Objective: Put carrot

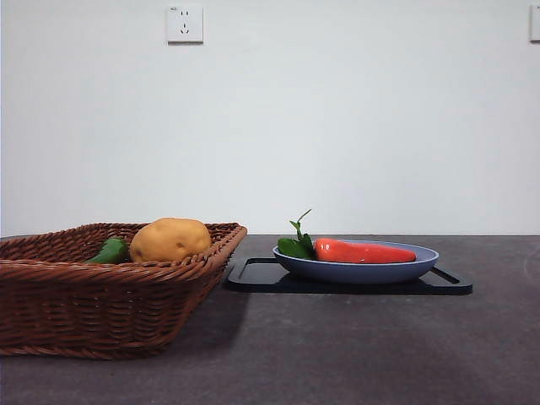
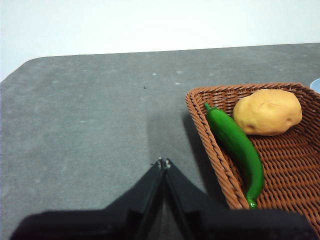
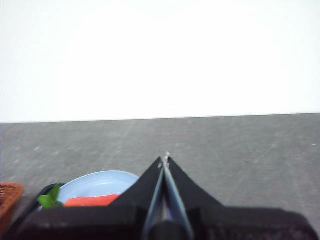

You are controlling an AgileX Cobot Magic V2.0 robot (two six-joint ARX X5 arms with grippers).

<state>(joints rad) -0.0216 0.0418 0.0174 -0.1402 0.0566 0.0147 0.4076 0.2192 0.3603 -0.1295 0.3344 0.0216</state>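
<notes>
The carrot (image 1: 364, 251), glossy orange-red with green leaves at its thick end, lies in a blue plate (image 1: 354, 270) on a black tray (image 1: 253, 274) at centre right in the front view. It also shows in the right wrist view (image 3: 90, 201), partly hidden by that arm. My right gripper (image 3: 165, 158) is shut and empty, held above the table beside the plate (image 3: 95, 182). My left gripper (image 2: 163, 162) is shut and empty, over bare table beside the basket. Neither arm shows in the front view.
A brown wicker basket (image 1: 51, 287) stands at the front left, holding a yellow-brown potato (image 1: 170, 240) and a green pepper (image 1: 110, 251). Both also show in the left wrist view: potato (image 2: 267, 112), pepper (image 2: 240, 147), basket (image 2: 210, 145). The table is dark grey.
</notes>
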